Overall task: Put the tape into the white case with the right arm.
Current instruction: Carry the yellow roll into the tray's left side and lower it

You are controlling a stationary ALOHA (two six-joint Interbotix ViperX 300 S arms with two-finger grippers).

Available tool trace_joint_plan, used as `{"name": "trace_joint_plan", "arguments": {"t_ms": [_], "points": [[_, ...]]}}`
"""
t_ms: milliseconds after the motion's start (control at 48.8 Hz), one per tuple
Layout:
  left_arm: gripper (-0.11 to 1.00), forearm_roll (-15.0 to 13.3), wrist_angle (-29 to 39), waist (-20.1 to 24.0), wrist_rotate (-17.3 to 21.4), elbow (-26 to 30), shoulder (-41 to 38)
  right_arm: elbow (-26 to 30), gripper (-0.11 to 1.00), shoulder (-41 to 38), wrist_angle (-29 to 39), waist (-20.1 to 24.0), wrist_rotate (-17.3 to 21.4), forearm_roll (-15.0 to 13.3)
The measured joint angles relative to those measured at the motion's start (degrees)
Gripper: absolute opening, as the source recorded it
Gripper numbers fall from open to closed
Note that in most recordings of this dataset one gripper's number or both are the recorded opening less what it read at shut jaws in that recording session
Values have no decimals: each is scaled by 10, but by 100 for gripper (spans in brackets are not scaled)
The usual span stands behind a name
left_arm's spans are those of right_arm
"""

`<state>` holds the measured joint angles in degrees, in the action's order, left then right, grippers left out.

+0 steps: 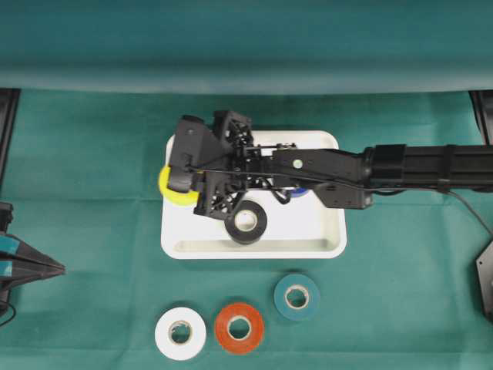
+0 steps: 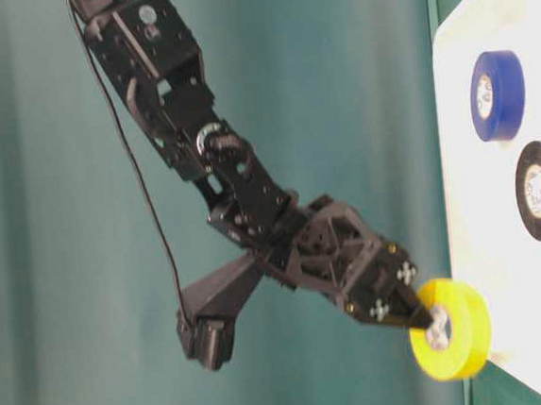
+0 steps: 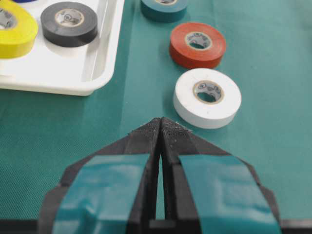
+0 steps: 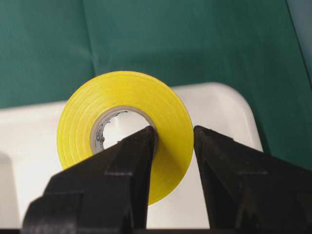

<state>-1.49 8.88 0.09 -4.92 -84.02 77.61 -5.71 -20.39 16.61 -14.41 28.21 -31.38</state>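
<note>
Yellow tape (image 4: 124,131) hangs over the left rim of the white case (image 1: 327,231), pinched through its core by the right hand (image 4: 174,146). Black (image 1: 246,222) and blue (image 2: 496,95) rolls lie inside. Green cloth covers the counter (image 1: 92,154); the left hand (image 3: 161,129) rests pressed together.

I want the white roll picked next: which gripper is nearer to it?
Left. The left gripper sits shut some way from the white roll; the right gripper holds the yellow roll over the white case.
</note>
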Motion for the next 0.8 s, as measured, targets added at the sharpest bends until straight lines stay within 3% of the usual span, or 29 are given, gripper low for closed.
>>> {"name": "trace_joint_plan", "arguments": {"t_ms": [246, 799], "points": [[0, 1, -1, 0, -1, 0, 0, -44, 1, 30, -8, -12, 2, 0], [0, 1, -1, 0, -1, 0, 0, -54, 1, 30, -18, -20, 4, 0]]}}
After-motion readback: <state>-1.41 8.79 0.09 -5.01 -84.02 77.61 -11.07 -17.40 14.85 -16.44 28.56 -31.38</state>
